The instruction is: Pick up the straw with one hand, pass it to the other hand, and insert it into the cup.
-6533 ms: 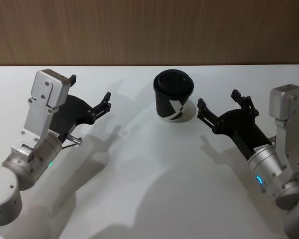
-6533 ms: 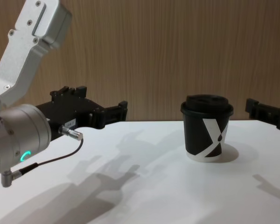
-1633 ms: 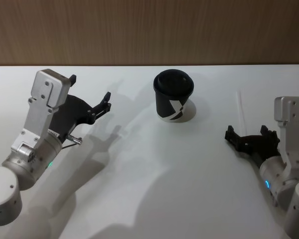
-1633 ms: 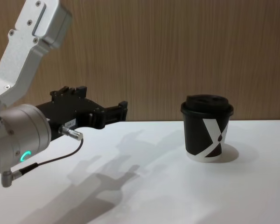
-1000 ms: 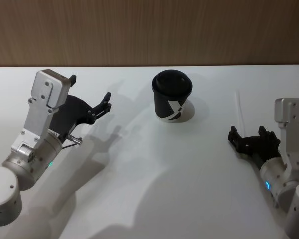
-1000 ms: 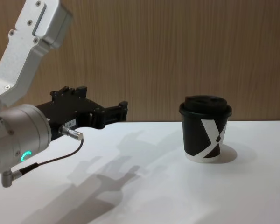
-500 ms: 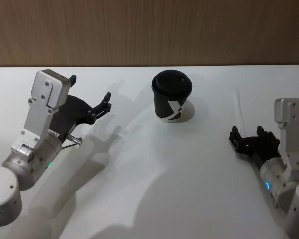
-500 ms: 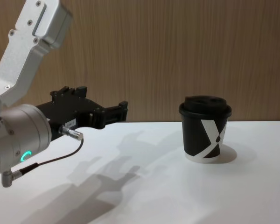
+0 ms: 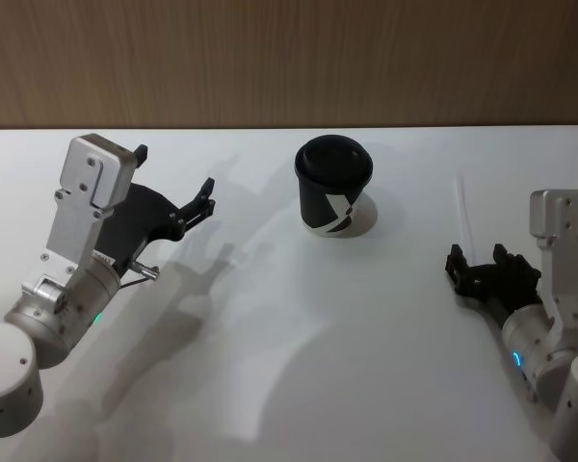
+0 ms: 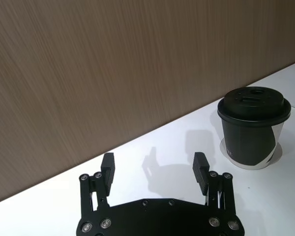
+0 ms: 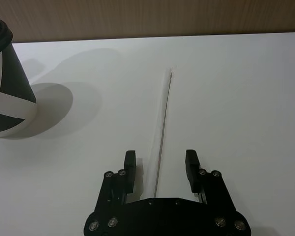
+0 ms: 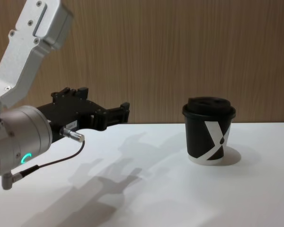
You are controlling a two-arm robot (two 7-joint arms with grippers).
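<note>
In the head view the left gripper [image 9: 173, 170] is seen wide open at the left of the table [image 9: 299, 337], the cup [image 9: 333, 188] is stood upright at the far middle, and the straw [image 9: 465, 217] is laid flat at the right, before the right gripper [image 9: 477, 258]. In the right wrist view the straw's [image 11: 163, 113] near end is bracketed, untouched, by that gripper's partly closed fingers [image 11: 130, 163]. In the left wrist and chest views the cup [image 12: 209, 130] is seen well apart from the left gripper.
</note>
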